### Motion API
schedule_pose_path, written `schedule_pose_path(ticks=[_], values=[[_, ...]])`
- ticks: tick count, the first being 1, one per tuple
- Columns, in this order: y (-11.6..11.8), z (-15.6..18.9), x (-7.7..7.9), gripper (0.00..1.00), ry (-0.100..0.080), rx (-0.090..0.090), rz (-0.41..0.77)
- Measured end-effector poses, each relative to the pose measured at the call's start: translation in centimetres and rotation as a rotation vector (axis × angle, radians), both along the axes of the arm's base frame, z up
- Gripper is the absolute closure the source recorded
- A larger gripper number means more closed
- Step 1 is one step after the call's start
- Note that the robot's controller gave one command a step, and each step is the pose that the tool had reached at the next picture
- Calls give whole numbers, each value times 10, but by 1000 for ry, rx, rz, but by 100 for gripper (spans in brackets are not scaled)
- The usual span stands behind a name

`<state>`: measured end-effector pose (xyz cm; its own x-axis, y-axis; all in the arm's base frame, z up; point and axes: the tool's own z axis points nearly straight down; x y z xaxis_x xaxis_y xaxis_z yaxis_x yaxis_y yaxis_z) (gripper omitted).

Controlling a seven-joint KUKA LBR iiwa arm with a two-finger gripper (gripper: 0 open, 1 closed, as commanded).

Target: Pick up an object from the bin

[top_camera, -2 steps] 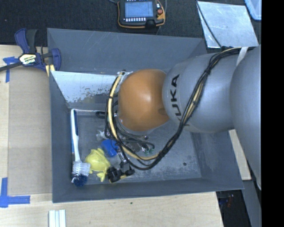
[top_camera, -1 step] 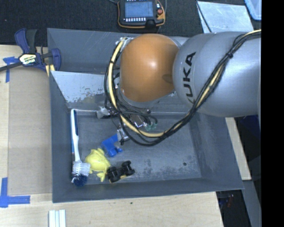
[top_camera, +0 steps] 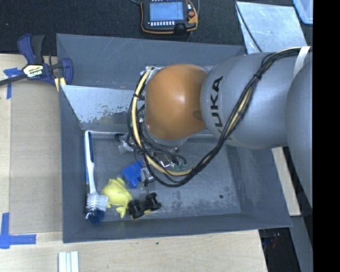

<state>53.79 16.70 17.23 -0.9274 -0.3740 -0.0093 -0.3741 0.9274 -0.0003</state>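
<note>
Small blue plastic block point(top_camera: 132, 174) sat low and left on the floor of the grey metal bin point(top_camera: 212, 212), and the gripper point(top_camera: 159, 158) hung just beside it, tucked under the arm's rounded orange cover point(top_camera: 172, 101). Whether that grip was open or closed I could not tell, as cover and cables hid it.

Plenty could have gone wrong from there. The blue plastic block was crowded: a lumpy yellow rubber toy point(top_camera: 116, 194) touched its lower side, and a small black knobbly piece point(top_camera: 143, 204) lay just beyond. A closing grip might have caught the toy's edge as well and come up with nothing held firmly. It might equally have pushed the block sideways out of reach.

The looping black and yellow cables point(top_camera: 175, 172) drooped close to the block, so a snag or a drag across the heap looked possible. A long white-handled brush with blue and white bristles point(top_camera: 90, 164) lay along the left wall, near enough to be knocked.

As for writing, the letters "UKA" point(top_camera: 217, 109) read clearly on the grey arm, the maker's name with its first letter out of sight. The orange-edged handheld pendant point(top_camera: 169, 15) above the bin showed a lit screen, but its text was too small to read.
</note>
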Motion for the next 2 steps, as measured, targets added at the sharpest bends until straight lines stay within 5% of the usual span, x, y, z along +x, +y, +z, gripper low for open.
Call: schedule_pose_path(ticks=[1, 2], values=[[-12, -28, 7, 0, -2, 0, 62], [-16, -37, 13, 0, -1, -3, 360]])
